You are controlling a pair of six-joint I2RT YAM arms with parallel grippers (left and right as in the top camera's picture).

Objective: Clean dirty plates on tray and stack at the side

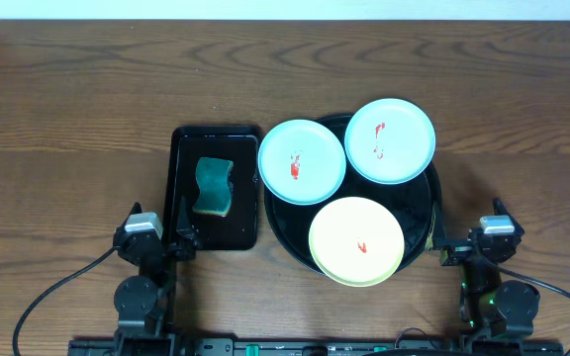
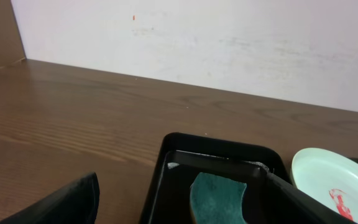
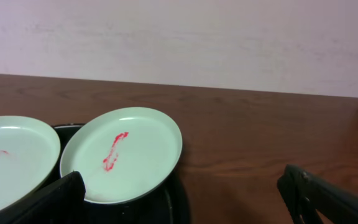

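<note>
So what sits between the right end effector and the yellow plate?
Only bare table and rim of the round black tray, seen overhead.

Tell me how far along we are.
Nothing looks done: the left pale blue round plate, the right pale blue round plate and the pale yellow round plate all sit on the large round glossy black tray, each with a red smear. Nothing is in hand: left gripper and right gripper are open and empty; the teal sponge lies in the rectangular black tray. Remaining: wipe all three, stack them aside.
</note>
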